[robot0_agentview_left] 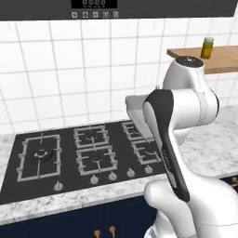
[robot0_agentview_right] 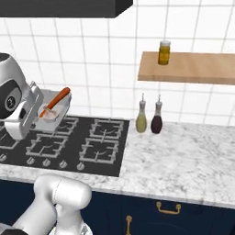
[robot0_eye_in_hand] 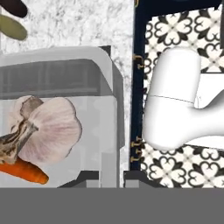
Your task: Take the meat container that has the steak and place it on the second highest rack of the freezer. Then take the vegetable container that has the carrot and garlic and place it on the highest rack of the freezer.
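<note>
Pincer point(robot0_eye_in_hand: 110, 177) is clamped on the rim of the vegetable container point(robot0_agentview_right: 54, 114), holding it in the air above the stove point(robot0_agentview_right: 69, 142), tilted. The carrot point(robot0_agentview_right: 56, 101) and garlic point(robot0_eye_in_hand: 46, 129) sit inside, touching each other. Two bottles point(robot0_agentview_right: 149, 120) stand on the marble surface point(robot0_agentview_right: 183, 156) beside the stove; a jar point(robot0_agentview_right: 164, 52) is on the wooden shelf point(robot0_agentview_right: 193, 68).
</note>
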Robot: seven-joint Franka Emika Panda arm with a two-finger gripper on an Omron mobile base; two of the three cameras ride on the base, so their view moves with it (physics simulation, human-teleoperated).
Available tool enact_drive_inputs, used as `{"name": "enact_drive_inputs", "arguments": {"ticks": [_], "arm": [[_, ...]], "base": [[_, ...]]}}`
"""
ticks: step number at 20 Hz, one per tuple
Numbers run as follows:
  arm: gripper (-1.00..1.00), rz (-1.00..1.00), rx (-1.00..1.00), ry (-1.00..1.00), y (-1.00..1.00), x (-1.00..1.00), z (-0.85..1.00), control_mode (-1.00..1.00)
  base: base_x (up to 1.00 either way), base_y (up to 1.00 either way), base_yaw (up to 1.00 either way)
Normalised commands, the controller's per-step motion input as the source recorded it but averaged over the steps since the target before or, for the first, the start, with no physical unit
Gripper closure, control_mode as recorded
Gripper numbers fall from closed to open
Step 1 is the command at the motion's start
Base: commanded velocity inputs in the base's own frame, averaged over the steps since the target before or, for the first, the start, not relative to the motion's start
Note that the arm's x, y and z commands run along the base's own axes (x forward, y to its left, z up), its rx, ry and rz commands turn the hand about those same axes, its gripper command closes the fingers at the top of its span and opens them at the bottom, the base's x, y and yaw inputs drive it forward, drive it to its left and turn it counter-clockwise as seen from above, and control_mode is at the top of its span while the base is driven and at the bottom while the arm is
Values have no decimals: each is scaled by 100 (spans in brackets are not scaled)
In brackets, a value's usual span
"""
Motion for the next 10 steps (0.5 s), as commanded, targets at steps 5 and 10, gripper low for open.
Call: {"name": "enact_drive_inputs", "arguments": {"ticks": [5, 10], "arm": [[100, 0, 0, 0, 0, 0, 0, 100], [100, 0, 0, 0, 0, 0, 0, 100]], "base": [[-85, 78, -52], [-59, 42, -81]]}}
